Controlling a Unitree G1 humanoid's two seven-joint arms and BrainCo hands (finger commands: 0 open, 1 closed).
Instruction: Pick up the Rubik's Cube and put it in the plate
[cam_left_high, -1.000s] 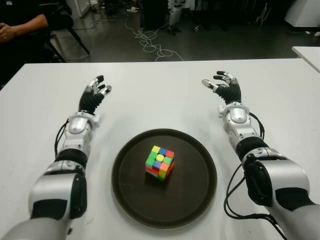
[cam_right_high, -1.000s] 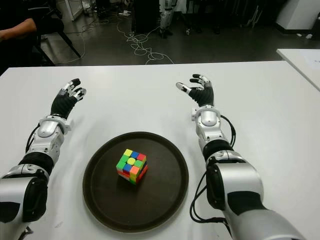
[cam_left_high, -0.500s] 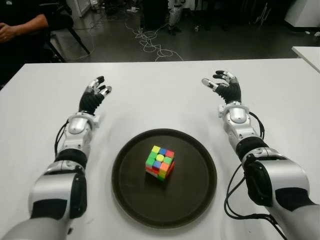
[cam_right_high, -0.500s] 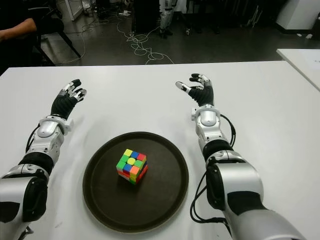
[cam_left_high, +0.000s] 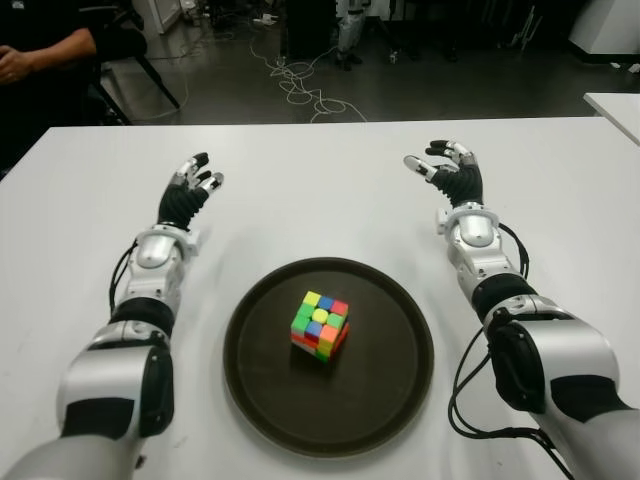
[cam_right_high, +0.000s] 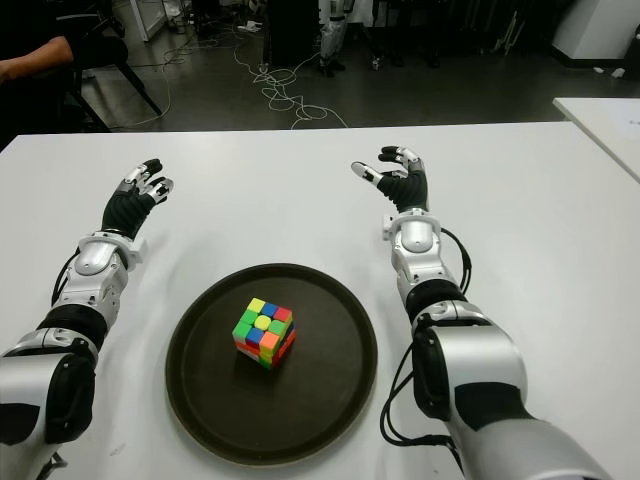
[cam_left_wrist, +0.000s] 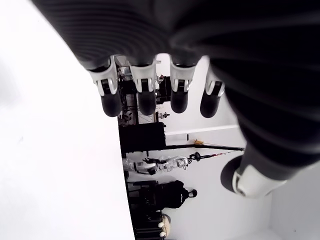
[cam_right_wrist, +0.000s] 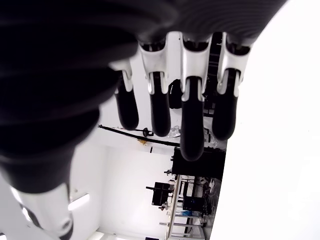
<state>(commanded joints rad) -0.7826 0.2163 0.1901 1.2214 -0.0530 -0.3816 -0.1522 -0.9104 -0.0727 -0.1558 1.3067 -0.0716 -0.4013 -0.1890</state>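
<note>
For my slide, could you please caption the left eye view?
Cube sits in the plate; left hand and right hand open, empty.

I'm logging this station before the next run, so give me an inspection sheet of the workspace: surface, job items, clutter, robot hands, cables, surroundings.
Surface: white table, bare around the plate.
Job's things: Rubik's Cube sits inside the dark round plate, near its centre.
Clutter: nothing seen.
Robot hands: left robot hand open, holding nothing, left of and beyond the plate; right robot hand open, holding nothing, right of and beyond it.
Cables: black cable looped along the right forearm; loose cables on the floor beyond the table.
Surroundings: seated person's arm at far left; second white table at far right.
</note>
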